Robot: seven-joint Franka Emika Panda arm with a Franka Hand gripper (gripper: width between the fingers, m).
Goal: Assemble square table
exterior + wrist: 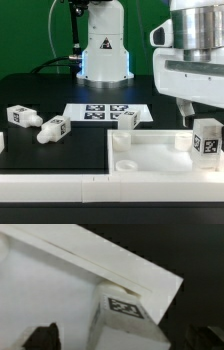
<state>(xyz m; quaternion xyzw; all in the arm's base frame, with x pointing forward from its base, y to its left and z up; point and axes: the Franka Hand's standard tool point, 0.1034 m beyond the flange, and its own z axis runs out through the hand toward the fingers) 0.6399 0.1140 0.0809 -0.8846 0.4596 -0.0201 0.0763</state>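
Observation:
The white square tabletop slab [150, 158] lies at the front right, rim up, with round corner sockets. One white tagged leg [207, 137] stands upright in its near right corner. My gripper [200, 112] hangs straight over that leg. In the wrist view the leg [125, 308] stands between my two dark fingers [45, 336], with a gap on each side, so the gripper [125, 339] is open around it. Two loose legs [20, 117] [50, 129] lie on the exterior view's left, and a third [126, 118] lies by the marker board.
The marker board [98, 112] lies flat at the table's middle, in front of the robot base [105, 55]. A long low white border bar [50, 186] runs along the front edge. The table surface is black.

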